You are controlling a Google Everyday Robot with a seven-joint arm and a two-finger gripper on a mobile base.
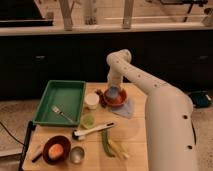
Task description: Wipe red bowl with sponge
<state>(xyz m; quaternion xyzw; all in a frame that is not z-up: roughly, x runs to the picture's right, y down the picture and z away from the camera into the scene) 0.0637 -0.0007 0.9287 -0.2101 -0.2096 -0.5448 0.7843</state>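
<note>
The red bowl (115, 99) sits on the pale blue cloth (125, 107) at the back of the wooden table (134, 134), just right of the white cup (92, 100). The sponge (113, 93) is inside the bowl. The gripper (112, 89) is right above it, but I cannot tell how its jaws stand. The green tray (70, 97) holds a fork (62, 113).

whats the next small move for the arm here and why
Probably none: the arm stays still over the red bowl. The gripper sits right over the bowl with the sponge down in its opening, and it hasn't been moving.
</note>
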